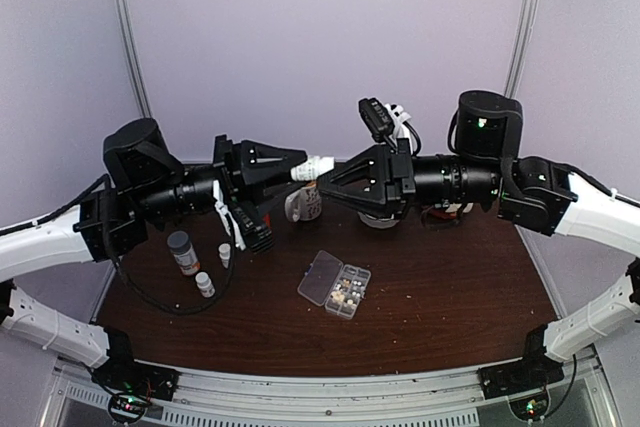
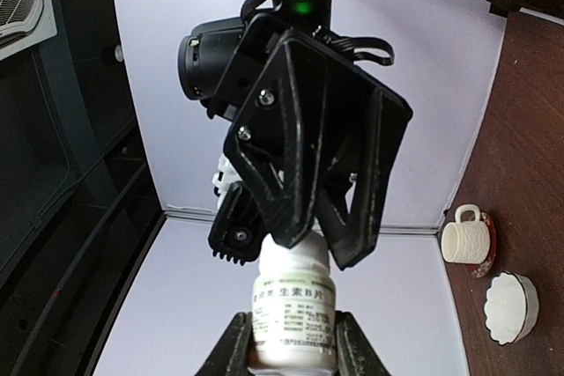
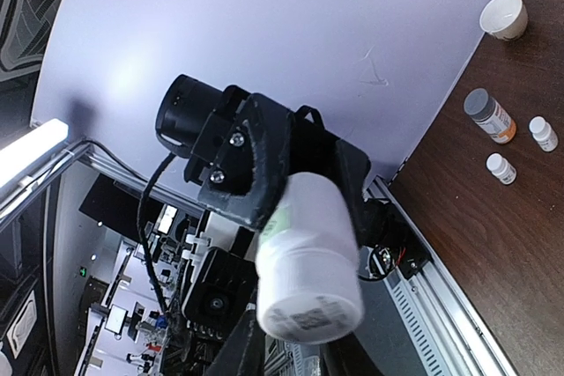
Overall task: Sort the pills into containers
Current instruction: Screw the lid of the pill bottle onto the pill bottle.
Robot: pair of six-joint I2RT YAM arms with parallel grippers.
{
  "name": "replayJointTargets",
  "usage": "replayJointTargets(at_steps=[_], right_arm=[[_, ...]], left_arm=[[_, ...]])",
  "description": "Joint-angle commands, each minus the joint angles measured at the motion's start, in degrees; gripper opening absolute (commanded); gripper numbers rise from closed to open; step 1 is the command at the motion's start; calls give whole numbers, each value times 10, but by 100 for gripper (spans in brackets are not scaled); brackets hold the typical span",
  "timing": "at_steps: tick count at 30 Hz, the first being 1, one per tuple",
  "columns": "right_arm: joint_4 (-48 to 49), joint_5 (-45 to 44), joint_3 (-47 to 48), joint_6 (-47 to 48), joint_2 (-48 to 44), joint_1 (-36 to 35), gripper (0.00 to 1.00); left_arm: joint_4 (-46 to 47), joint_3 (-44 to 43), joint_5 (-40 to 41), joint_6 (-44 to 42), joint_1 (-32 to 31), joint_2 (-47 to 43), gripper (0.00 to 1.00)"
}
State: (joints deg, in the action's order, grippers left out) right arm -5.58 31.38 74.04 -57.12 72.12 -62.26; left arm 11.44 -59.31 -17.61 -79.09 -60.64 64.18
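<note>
A white pill bottle [image 1: 314,168] hangs in mid-air between my two grippers, above the back of the table. My left gripper [image 2: 293,351] is shut on the labelled body of the bottle [image 2: 295,301]. My right gripper [image 3: 304,345] is shut on the other end of that bottle [image 3: 310,257], coming from the opposite side. The clear organizer box [image 1: 322,276] lies open on the brown table below, its lid folded to the left. Tiny whitish and tan pills [image 1: 346,296] lie in some of its compartments.
An orange bottle with a grey cap [image 1: 183,252] and two small white bottles [image 1: 205,284] [image 1: 225,254] stand at the left. A white mug [image 2: 465,235] and a white bowl [image 2: 512,305] stand near the back wall. A paper cup [image 3: 505,15] stands at the far left corner.
</note>
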Motion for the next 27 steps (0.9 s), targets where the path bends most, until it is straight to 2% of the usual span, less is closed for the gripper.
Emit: replayJointTargets(at_steps=[1,2,5,6,8,10,14,18,23,27], right_arm=[[25,52,32,9,2,-11,4],[32,56,29,6,2,-10,13],[13,58,36,35,0,-9,53],[-7,54,43,62,-2,-9,62],[-54,34,58,138,-13,-9,73],[-109,6,71,212,-23,-8,80],[-226,-32,111,336,-29,-7,81],[-279,-54,135,447,-39,-7,78],[-212,-140,70,588,-89,-16,76],[-153,-172,32,676,-112,-30,75]], left_arm=[[-13,5,20,21,-5,27,0],[-5,11,19,28,-5,26,0],[8,16,21,70,-5,24,0],[10,16,21,93,-5,23,0],[17,18,16,143,-5,19,0],[23,24,3,193,-4,15,0],[55,39,-13,313,-5,-2,0],[68,39,-4,458,-5,-11,0],[56,16,-22,666,-5,-6,0],[29,-10,-47,777,-5,1,0]])
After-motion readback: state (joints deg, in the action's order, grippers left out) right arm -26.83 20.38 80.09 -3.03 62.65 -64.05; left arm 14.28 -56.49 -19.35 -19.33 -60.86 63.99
